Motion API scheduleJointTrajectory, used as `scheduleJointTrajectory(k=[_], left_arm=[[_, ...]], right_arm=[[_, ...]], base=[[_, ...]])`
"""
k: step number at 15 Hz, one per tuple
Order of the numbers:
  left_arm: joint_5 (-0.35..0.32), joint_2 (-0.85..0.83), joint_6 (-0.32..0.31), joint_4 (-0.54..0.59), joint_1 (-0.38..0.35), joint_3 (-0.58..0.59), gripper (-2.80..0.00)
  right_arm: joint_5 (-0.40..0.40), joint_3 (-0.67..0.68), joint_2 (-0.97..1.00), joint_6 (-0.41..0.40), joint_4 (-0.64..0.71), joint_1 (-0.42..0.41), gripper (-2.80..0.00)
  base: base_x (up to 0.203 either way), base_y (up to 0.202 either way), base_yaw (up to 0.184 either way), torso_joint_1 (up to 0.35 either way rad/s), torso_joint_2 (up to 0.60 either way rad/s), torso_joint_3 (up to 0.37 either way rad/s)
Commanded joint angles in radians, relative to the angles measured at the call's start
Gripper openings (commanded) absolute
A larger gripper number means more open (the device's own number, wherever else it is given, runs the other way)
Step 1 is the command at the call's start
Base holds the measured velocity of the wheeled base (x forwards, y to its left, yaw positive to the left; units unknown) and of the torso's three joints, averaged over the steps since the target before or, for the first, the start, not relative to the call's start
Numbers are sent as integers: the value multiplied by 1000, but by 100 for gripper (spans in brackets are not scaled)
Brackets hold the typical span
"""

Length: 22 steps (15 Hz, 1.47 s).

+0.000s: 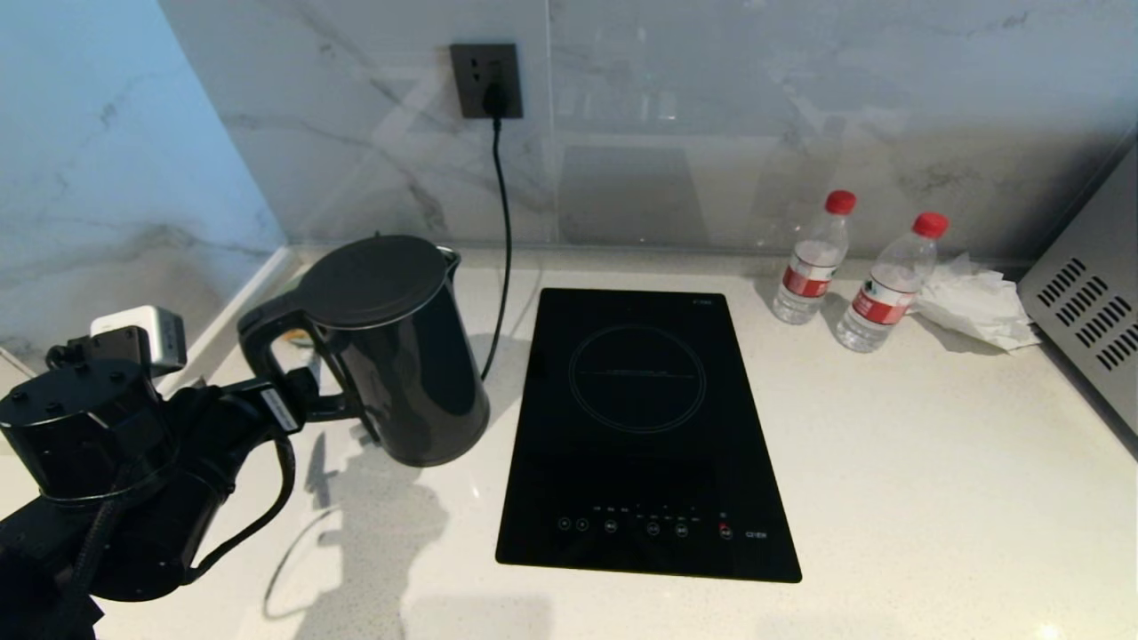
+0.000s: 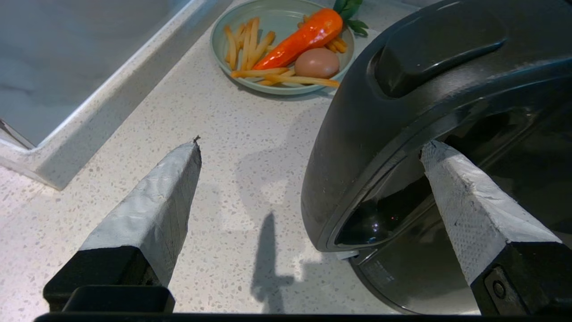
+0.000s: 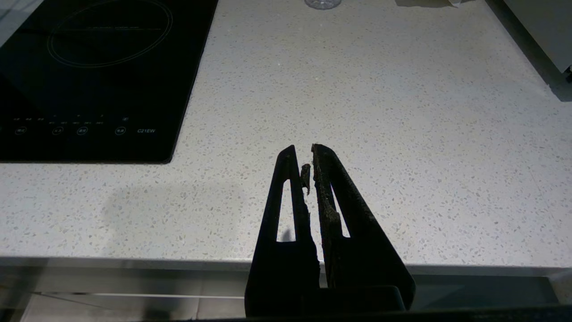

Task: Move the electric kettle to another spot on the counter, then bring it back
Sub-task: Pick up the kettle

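Note:
The electric kettle (image 1: 400,356), glossy black with a flat lid, stands upright on the counter (image 1: 889,462) just left of the cooktop, its loop handle (image 1: 267,347) turned toward my left arm. My left gripper (image 1: 307,396) is at that handle. In the left wrist view the left gripper (image 2: 310,144) is open wide: one taped finger (image 2: 451,197) reaches inside the handle loop (image 2: 348,134), the other (image 2: 156,197) hangs outside over the bare counter (image 2: 223,134). My right gripper (image 3: 304,147) hovers shut and empty over the counter's front edge (image 3: 357,89).
Black glass cooktop (image 1: 645,427) lies mid-counter. A cord (image 1: 502,249) runs to the wall socket (image 1: 485,80). Two water bottles (image 1: 811,258) (image 1: 889,280), crumpled tissue (image 1: 973,302) and a grey appliance (image 1: 1089,311) stand at back right. A plate of food (image 2: 281,49) sits beyond the kettle.

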<state>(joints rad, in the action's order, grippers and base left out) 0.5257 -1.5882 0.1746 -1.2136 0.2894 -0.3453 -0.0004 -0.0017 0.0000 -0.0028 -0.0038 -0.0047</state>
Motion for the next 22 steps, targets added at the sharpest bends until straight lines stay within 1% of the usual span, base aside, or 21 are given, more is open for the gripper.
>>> scheduleJointTrajectory(k=[1, 3, 6, 8, 16, 22], left_arm=[[2, -17, 1, -7, -6, 0, 0], [-1, -18, 1, -7, -21, 0, 0], [-8, -19, 2, -7, -72, -2, 0], [-7, -19, 2, -7, -93, -17, 0], [-4, -36, 6, -9, -90, -55, 0], [-1, -47, 6, -7, -88, -60, 0]], right_arm=[[0, 2, 0, 0, -1, 0, -280], [0, 0, 0, 0, -1, 0, -280], [0, 0, 0, 0, -1, 0, -280], [0, 0, 0, 0, -1, 0, -280], [0, 0, 0, 0, -1, 0, -280], [0, 0, 0, 0, -1, 0, -280]], base=[[0, 0, 0, 0, 0, 0], [0, 0, 0, 0, 0, 0], [0, 0, 0, 0, 0, 0], [0, 0, 0, 0, 0, 0], [0, 0, 0, 0, 0, 0], [0, 0, 0, 0, 0, 0]])
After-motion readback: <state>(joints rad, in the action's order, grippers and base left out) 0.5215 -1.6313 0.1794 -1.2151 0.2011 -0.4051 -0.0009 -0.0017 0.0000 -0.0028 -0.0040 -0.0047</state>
